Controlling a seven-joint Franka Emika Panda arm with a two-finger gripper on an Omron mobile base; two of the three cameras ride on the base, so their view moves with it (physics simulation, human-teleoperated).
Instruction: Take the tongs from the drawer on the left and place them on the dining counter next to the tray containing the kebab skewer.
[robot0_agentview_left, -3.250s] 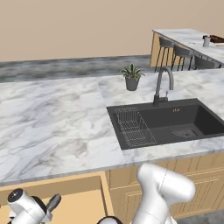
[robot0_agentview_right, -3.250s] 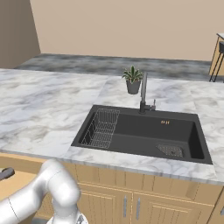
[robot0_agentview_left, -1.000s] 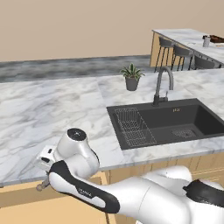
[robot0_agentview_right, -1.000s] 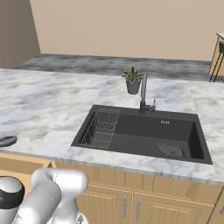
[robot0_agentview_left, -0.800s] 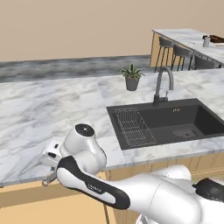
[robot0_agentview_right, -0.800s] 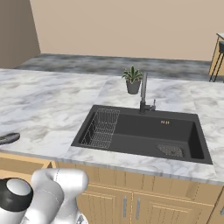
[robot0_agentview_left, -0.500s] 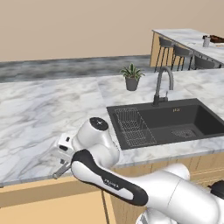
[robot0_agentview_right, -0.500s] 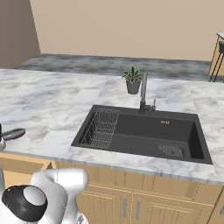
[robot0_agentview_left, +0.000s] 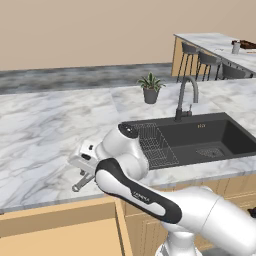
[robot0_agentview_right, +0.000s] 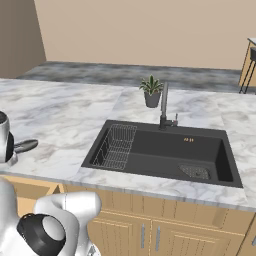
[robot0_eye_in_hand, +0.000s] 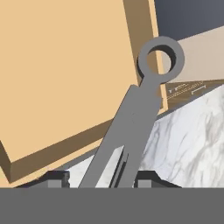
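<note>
In the hand view the tongs sit between the two dark fingertips, and the jaws pinch them at the lower, forked end. The long axis of the tongs runs across the direction the hand looks, and the small ring is at the far tip. So the tongs are across the grip, not in line with it like a pointer.

Under the tongs lies the open drawer with its light wood bottom, and the ring hangs just over its edge. Beside it is the marble of the kitchen counter.

In the left base view the gripper is at the front edge of this counter, above the drawer, and the grey tongs stick out downward and to the left from it.

Far behind, past the sink and the plant, stands the dining counter with the tray on it. It is well apart from the gripper, at the far right. I judge that the tongs must be carried a long way to the right and set down flat beside this tray.
</note>
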